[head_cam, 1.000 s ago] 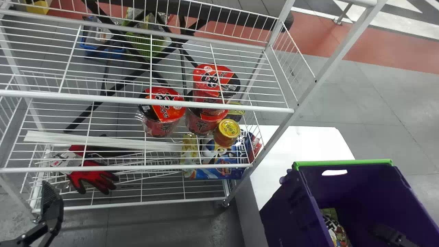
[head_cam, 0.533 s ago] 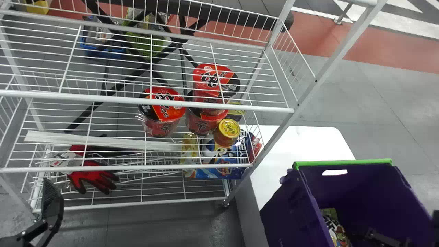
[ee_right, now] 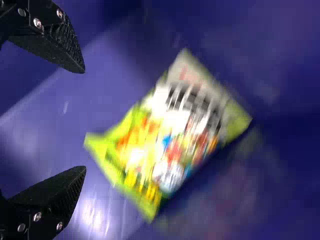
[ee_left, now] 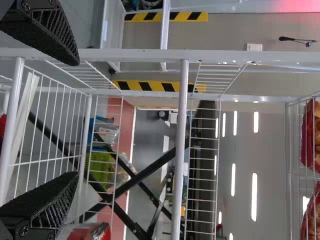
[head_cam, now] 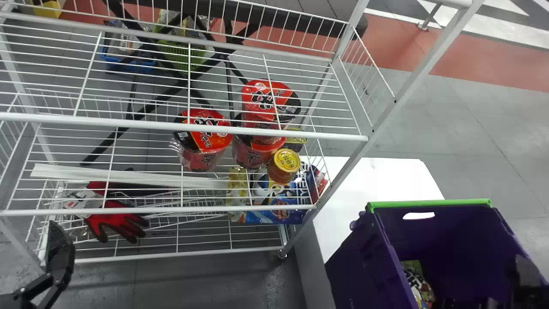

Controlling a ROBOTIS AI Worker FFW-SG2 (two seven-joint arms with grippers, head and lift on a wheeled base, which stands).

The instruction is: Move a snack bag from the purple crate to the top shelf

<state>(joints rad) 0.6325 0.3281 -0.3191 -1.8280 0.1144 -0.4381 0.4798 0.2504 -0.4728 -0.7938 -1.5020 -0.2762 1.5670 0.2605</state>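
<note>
One snack bag, one purple crate

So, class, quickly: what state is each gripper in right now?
Left gripper: open, holding nothing, by the wire rack.
Right gripper: open, holding nothing, in the purple crate; the snack bag lies ungripped.

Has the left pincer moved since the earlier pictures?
Yes, slightly: in the head view, the left pincer has shifted up and a little left against the red glove.
</note>
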